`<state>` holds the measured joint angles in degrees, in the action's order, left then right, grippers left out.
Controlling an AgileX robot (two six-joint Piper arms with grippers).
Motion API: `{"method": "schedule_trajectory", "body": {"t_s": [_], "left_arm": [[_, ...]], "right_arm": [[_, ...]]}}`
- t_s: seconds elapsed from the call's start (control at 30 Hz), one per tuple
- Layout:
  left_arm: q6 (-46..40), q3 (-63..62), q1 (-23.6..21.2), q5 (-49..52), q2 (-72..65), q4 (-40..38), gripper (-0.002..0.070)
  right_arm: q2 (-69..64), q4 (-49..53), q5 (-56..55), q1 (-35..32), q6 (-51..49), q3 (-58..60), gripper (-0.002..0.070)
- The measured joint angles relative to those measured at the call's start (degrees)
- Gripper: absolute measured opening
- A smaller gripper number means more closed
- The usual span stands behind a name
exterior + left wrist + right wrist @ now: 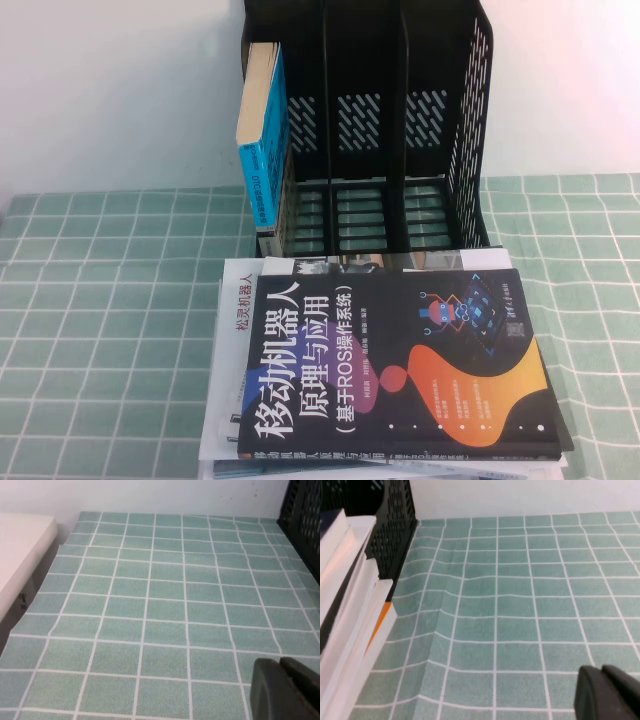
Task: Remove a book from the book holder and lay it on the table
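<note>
Nearest, a black book (395,365) lying flat atop a stack of books (232,400); left gripper (286,690) and right gripper (609,692) low over bare table (150,605), apparently parked, fingers closed; farther back, the book (263,135) upright in the book holder (400,130), leftmost slot, spine outward, handy for pulling; beyond, a white wall (120,90).

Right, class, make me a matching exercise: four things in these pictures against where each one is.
Things:
1. blue-spined paperback book
2. black book with orange-purple shapes
3. left gripper
4. right gripper

Places:
A. above bare green cloth right of the stack
B. upright in the black slatted book holder, leftmost slot
C. above bare green cloth left of the holder
D. flat atop the book stack

Pairs: 1-B, 2-D, 3-C, 4-A
</note>
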<state>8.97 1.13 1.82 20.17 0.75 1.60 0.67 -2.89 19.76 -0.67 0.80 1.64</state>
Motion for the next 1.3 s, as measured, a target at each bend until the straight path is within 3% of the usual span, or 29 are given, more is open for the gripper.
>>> {"method": "schedule_trajectory", "body": {"t_s": [0.67, 0.83, 1.03, 1.2, 1.3], "left_arm": [[-0.9, 0.1, 0.0, -1.6, 0.0, 2.0, -0.0003], [-1.0, 0.6, 0.0, -13.9, 0.0, 2.6, -0.0003], [0.3, 0.6, 0.0, -36.0, 0.0, 3.7, -0.0002], [1.4, 0.6, 0.0, -49.1, 0.0, 4.1, -0.0003], [1.6, 0.6, 0.0, -55.8, 0.0, 4.2, -0.0003]], "right_arm": [[0.0, 0.0, 0.0, 0.0, 0.0, 0.0, -0.0002], [0.0, 4.1, -8.2, 0.0, 3.2, 0.0, -0.0002], [0.0, 7.5, -28.8, 0.0, 5.2, 0.0, -0.0002], [0.0, 7.5, -38.9, 0.0, -6.1, 0.0, -0.0002], [0.0, 7.2, -40.4, 0.0, -7.6, 0.0, -0.0002]]}}
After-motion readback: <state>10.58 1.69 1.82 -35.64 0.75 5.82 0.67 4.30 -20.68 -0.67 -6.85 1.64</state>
